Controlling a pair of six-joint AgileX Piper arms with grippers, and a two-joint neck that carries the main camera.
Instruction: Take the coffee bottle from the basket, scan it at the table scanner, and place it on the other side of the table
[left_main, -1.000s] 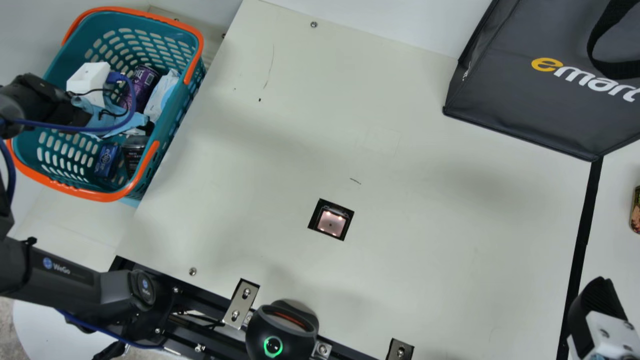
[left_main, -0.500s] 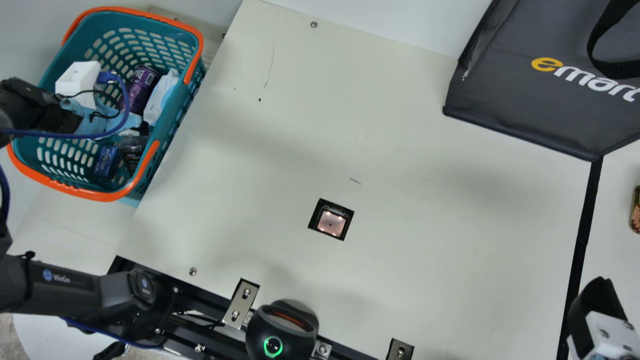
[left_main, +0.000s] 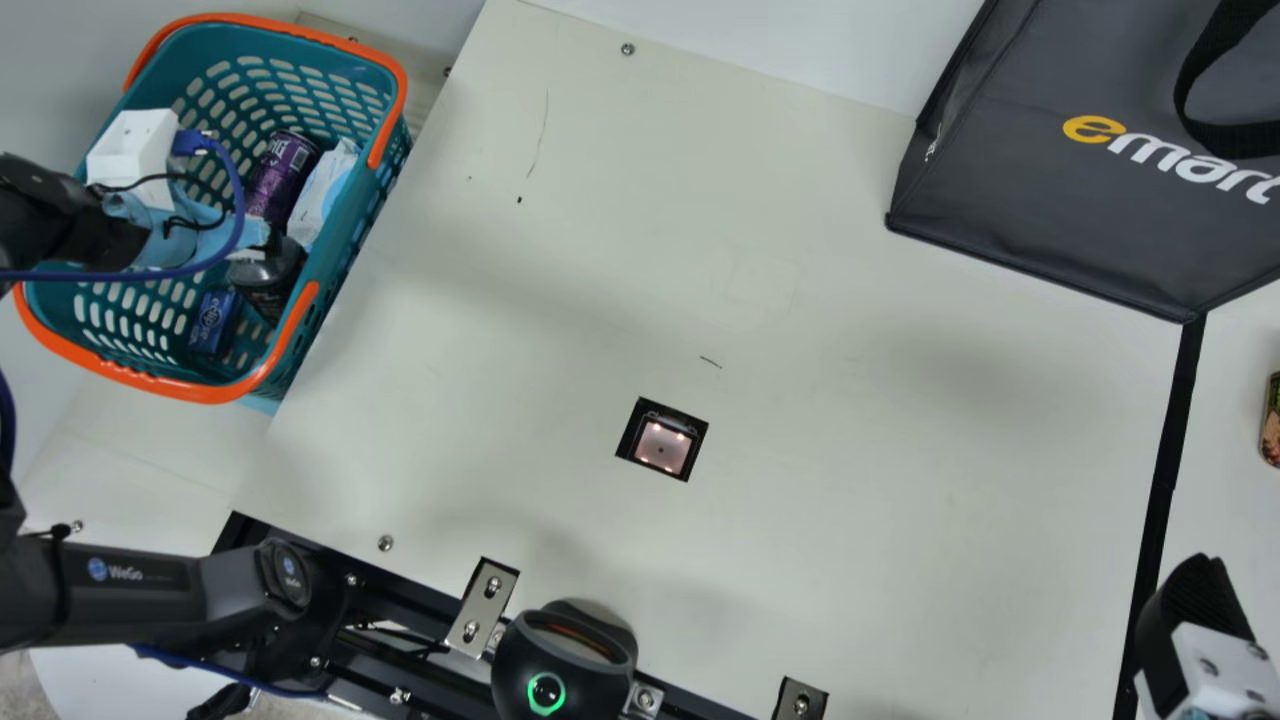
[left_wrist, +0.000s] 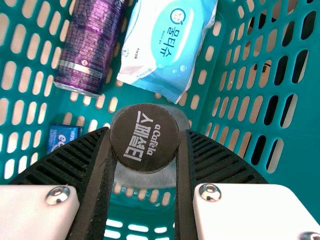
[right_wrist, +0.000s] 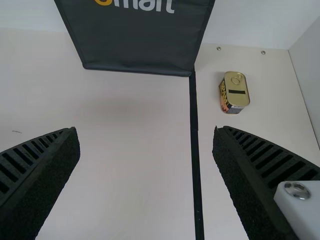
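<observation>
Coffee bottle (left_main: 268, 278): located inside the basket (left_main: 250, 24), clamped by my left pincer (left_main: 270, 244). In the left wrist view, the two ribbed fingers bear against opposite sides of the dark round lid (left_wrist: 145, 140), set apart by the lid's width. Whether the bottle's base touches the basket floor, I cannot tell.

Adjacent contents, same basket: a purple can (left_wrist: 87, 50), a packet of wipes (left_wrist: 167, 45) beside it, and a small blue box (left_wrist: 62, 137) near the bottle.

My right pincer (left_main: 1190, 592) is at the opposite side of the desk (left_main: 850, 420). Its fingers are spread wide, with nothing between them.

Table scanner (left_main: 662, 445): set in the desk, lit, well apart from both pincers. Beyond the black strip (left_main: 1168, 450) on the desk, a tin (right_wrist: 235, 92) stands upright. A dark bag (left_main: 1050, 210) is at the far edge, near the strip's end.
</observation>
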